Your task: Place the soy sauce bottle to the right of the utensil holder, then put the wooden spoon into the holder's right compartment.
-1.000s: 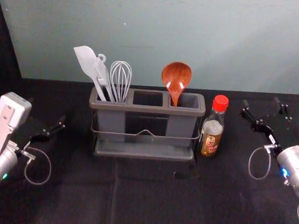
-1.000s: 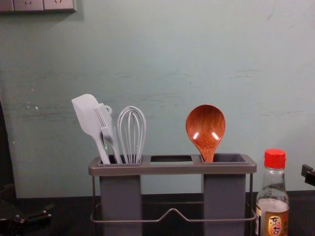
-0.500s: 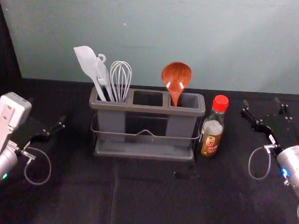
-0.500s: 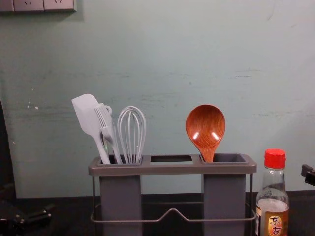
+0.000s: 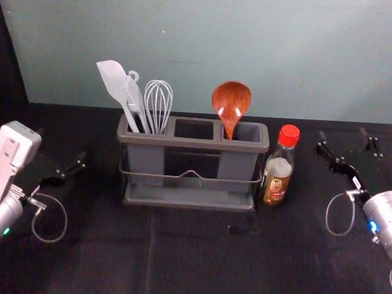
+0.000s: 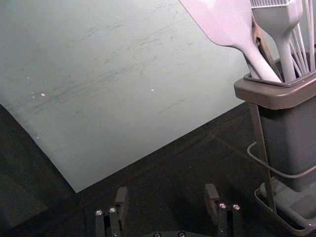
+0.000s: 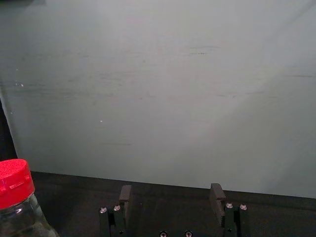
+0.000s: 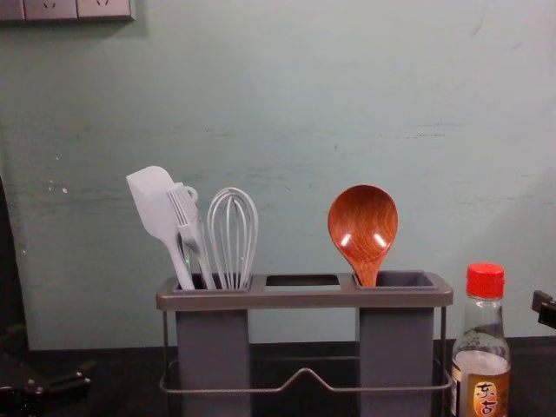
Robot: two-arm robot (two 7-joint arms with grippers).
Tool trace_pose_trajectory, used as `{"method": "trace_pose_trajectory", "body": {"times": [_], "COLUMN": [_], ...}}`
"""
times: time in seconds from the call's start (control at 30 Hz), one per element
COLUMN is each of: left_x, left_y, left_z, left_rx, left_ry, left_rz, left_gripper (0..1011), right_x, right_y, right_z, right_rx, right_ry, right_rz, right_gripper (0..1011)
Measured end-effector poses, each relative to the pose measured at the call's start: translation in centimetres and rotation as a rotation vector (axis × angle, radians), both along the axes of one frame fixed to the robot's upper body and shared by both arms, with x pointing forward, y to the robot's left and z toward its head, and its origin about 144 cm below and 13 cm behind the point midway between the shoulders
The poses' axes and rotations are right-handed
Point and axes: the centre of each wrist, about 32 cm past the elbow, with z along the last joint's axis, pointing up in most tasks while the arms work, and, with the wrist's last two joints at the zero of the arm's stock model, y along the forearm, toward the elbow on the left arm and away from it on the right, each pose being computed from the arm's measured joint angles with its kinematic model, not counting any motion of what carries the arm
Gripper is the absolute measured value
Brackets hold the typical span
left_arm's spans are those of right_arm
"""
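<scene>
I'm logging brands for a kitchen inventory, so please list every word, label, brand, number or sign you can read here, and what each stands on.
"东古": on the label of the soy sauce bottle.
Remaining print on that label: too small to read.
Utensil holder: no readable text.
Wooden spoon: no readable text.
Numbers or signs: none that I can read.

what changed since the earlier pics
Nothing visibly moved, and nothing was taken hold of or let go. The spoon stays in the holder's right compartment, the bottle upright to the holder's right, the left claw and right claw open on either side.
</scene>
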Motion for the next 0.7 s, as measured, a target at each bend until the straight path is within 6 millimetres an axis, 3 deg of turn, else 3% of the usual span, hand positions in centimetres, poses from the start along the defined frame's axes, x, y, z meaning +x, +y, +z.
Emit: {"method": "trace_pose_trajectory", "body": {"times": [0.7], "left_x": [0.00], "left_y": [0.00], "left_z": [0.00], "left_rx": [0.000], "left_ry": [0.000], "left_rz": [0.000], "left_gripper": [1011], "right_x": [0.00], "right_y": [0.00], "right_z": [0.00], "right_rx": [0.000], "right_ry": [0.000], "right_rz": [0.000], "right_gripper": [1003]}}
